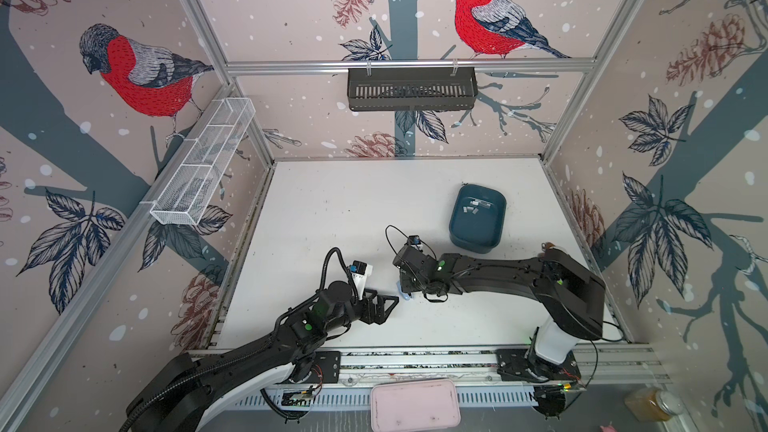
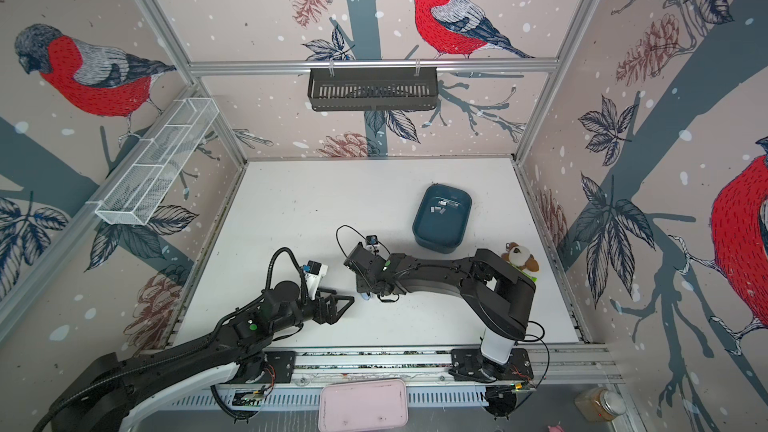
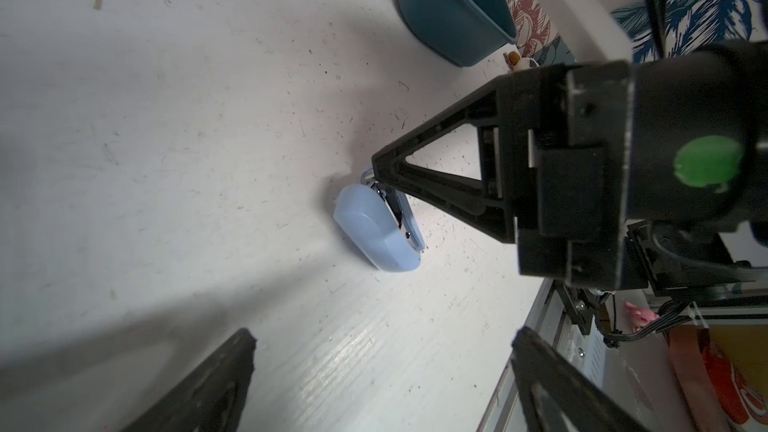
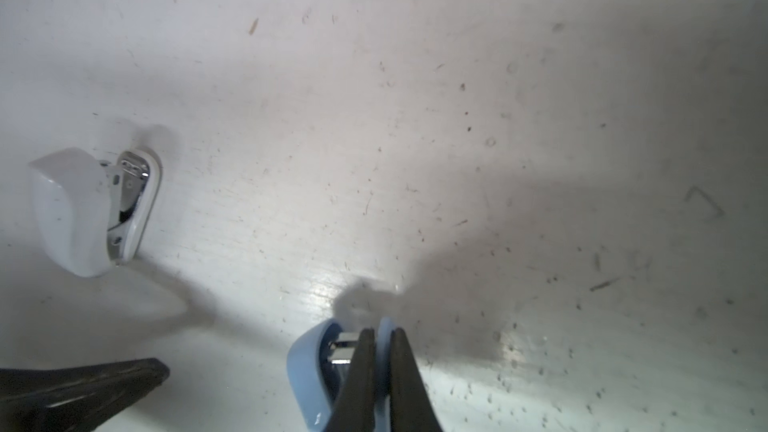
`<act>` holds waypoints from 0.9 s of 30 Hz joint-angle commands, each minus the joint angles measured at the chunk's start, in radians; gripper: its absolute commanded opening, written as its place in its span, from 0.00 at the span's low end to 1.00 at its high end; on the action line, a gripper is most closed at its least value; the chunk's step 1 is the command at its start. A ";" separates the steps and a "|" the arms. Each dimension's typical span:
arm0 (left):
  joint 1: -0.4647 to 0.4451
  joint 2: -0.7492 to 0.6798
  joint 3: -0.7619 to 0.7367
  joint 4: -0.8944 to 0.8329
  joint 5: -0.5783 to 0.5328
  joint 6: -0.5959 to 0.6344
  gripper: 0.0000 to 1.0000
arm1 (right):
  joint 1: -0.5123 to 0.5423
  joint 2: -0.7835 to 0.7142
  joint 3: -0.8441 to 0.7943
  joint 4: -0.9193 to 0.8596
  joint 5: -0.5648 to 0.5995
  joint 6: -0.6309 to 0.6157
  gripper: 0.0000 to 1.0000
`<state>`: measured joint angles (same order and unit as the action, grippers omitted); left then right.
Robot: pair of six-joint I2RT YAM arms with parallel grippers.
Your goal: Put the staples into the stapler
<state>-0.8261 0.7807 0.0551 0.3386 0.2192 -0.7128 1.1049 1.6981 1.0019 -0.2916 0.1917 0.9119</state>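
Right gripper (image 4: pixel 380 332) is pressed together on the blue stapler (image 4: pixel 305 367), and it's a tip-only pinch: one finger sits in the mouth beside the metal magazine, the other outside the thin base plate, so only that plate is clamped. Stapler looks to be lying on its side on the table (image 1: pixel 332 209), near the front middle in both top views, mostly hidden under the right wrist. Risk 1: with so little bite, any lift or twist lets the body swing about the tips or pop out. Risk 2: I see no sign the magazine is open, and pulling on the base alone may just drag the whole thing instead of opening it. Meanwhile the staples (image 1: pixel 473 206) sit in the teal bin (image 1: pixel 478 245), well apart from the stapler toward the back right. Thin strips flat on a bin floor are hard to pinch, and they can snap or scatter. Left gripper (image 1: pixel 390 309) is spread wide, holds nothing, and hangs just beside the stapler, so the two sets of fingers are close enough to clash if both move in. White stapler (image 4: pixel 70 209) lies near the blue one; a sweep could knock it, or the wrong one gets loaded. Plush toy (image 2: pixel 519 257) sits right behind the right elbow and could get shoved if that arm swings back.
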 commanded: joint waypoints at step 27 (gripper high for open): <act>0.008 0.338 0.149 0.486 0.126 -0.254 0.61 | 0.019 -0.434 -0.263 0.252 0.015 -0.089 0.07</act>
<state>-0.8196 1.1160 0.1959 0.7532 0.3401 -0.9554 1.1210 1.2747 0.7460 -0.0929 0.2314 0.8375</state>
